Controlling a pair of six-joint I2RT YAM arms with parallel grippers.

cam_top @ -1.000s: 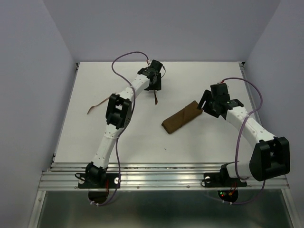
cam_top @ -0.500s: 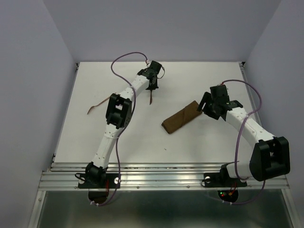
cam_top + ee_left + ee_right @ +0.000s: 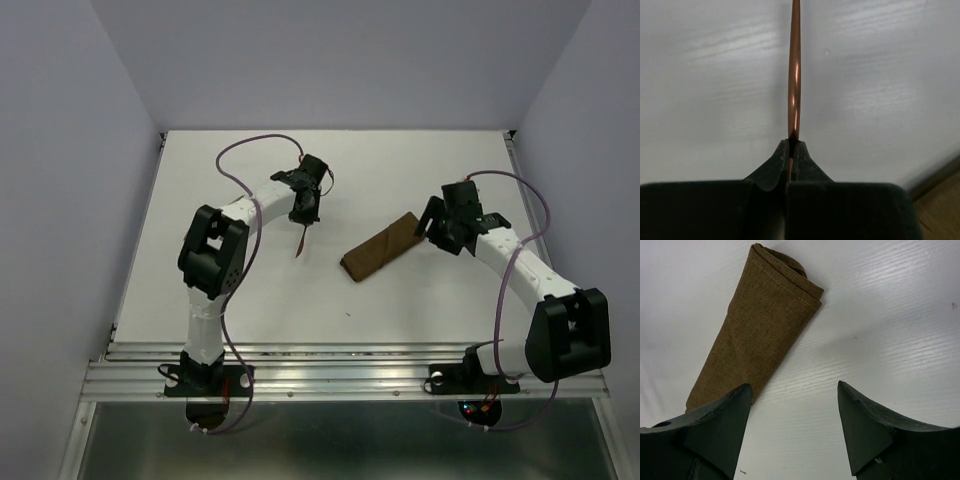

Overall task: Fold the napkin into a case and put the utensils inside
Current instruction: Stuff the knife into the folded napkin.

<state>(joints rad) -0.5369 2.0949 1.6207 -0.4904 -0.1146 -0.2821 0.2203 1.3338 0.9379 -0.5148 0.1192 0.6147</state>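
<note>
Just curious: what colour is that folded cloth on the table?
Plain brown, no pattern; the case shows best in the right wrist view.

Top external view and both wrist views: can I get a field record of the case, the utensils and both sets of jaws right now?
case: folded into a narrow pouch, lying flat on the table
utensil: one thin reddish-brown stick, pinched near its middle
second utensil: not visible
left jaws: shut on the utensil
right jaws: open, empty, at one end of the case
utensils in case: none yet
</note>
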